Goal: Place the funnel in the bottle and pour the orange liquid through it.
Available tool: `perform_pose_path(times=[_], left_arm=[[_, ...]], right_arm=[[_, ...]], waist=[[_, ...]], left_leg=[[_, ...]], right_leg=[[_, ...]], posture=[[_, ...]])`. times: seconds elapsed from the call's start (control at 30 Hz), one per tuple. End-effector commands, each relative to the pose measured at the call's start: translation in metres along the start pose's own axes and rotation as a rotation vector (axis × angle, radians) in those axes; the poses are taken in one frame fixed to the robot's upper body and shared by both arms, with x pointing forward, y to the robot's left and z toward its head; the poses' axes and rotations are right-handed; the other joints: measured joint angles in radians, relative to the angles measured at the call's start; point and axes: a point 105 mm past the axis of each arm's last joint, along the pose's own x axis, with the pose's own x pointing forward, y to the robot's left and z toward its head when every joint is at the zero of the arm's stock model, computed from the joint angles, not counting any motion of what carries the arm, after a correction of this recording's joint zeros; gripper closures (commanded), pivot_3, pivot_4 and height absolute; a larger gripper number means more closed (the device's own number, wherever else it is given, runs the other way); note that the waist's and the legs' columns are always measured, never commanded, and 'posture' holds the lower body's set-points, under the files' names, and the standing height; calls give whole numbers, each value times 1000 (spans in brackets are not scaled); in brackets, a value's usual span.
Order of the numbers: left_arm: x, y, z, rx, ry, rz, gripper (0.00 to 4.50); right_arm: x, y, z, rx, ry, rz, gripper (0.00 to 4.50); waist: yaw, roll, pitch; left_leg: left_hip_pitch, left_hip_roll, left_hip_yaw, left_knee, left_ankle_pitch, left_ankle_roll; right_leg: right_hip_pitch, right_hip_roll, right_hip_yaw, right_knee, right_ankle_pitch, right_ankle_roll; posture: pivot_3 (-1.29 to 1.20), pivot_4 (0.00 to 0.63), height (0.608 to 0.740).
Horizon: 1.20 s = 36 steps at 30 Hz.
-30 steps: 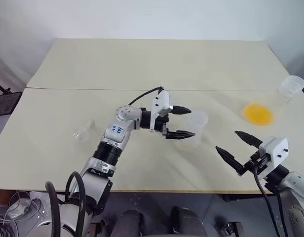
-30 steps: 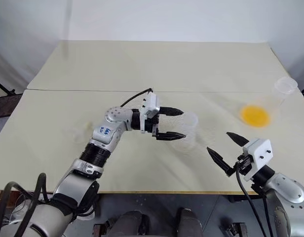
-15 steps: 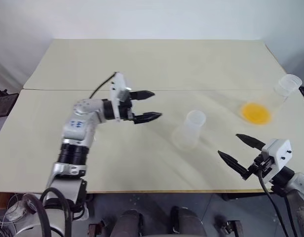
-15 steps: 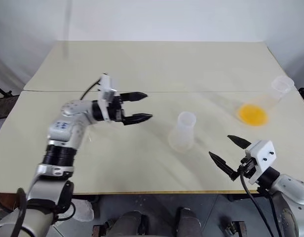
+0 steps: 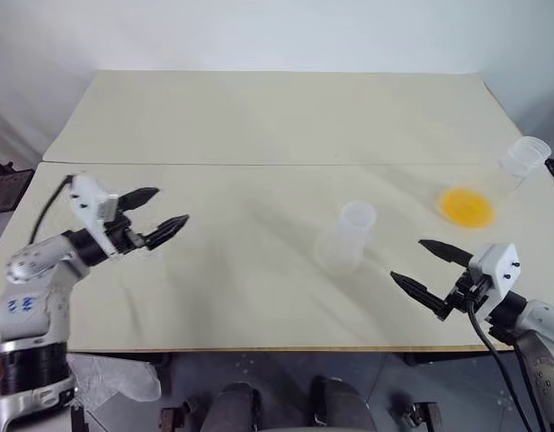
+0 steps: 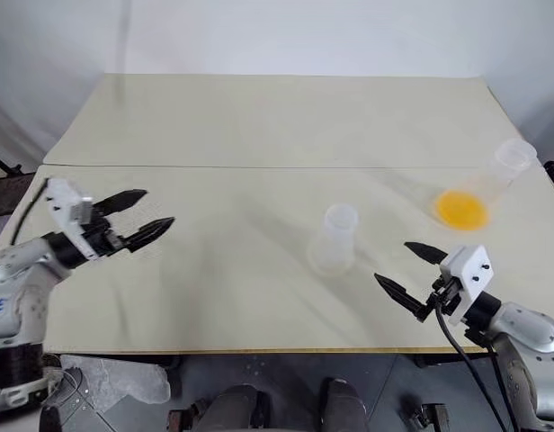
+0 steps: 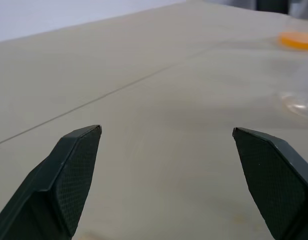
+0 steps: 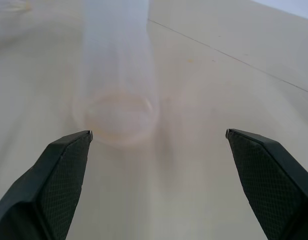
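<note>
Two flasks, one funnel and two hands, listed from the desk's left side to its right.

Left hand [image 5: 157,216]: hovers over the left part of the desk near its left edge, black fingers [image 7: 74,170] spread wide and holding nothing, pointing level toward the middle of the desk.

Funnel [image 6: 152,248]: small and clear, very hard to make out; a faint glassy shape lies on the desk just beside the left hand's fingertips, on the front side. Whether it touches them cannot be told.

Bottle [image 5: 346,237]: clear conical flask, upright on its wide base, neck up, standing alone near the middle of the desk, slightly right of centre. Nothing sits in its neck. In the right wrist view it stands beyond the spread fingers, left of centre.

Right hand [image 5: 428,268]: near the front edge on the right part of the desk, fingers wide apart and empty, pointing level toward the bottle, near it but not touching.

Orange liquid [image 5: 467,206]: bright yellow-orange shallow pool in the base of the second flask [image 6: 502,171], which stands close to the desk's right edge, well apart from the bottle and behind the right hand.

Desk [image 5: 259,117]: pale cream top with a seam running left to right across its width; the rear half is bare.
</note>
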Motion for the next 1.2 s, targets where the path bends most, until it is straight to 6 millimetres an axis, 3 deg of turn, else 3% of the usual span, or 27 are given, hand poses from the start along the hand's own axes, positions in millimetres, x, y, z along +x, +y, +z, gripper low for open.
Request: perform_pose_path(times=[0.03,0.27,0.47,0.67,1.2], left_arm=[[-45,22,4,74,1,198,23],[-102,37,-14,42,97,364,23],[-111,41,-24,35,114,405,23],[-94,41,-38,31,133,352,23],[-47,64,-64,52,165,258,23]], right_arm=[[2,-2,0,0,-1,25,0],[8,-1,-3,12,-8,52,0],[10,0,-5,15,-9,62,0],[11,0,-5,14,-11,60,0],[2,1,-5,4,-8,1,0]], waist=[[-8,0,0],[2,0,0],[0,0,0],[-2,0,0],[-1,0,0]], left_leg=[[1,0,0,-1,0,0],[1,1,0,-1,-1,-1],[1,1,0,-1,-2,-1],[2,1,0,-2,-2,-1],[2,1,2,-2,-2,-1]], right_leg=[[0,0,1,0,0,0],[0,-1,0,0,0,-1],[0,-2,1,0,0,-1],[0,-2,0,0,-1,-1],[-1,0,-3,3,0,-1]], posture=[[0,150,740],[0,150,740],[0,150,740],[0,150,740],[0,150,740]])
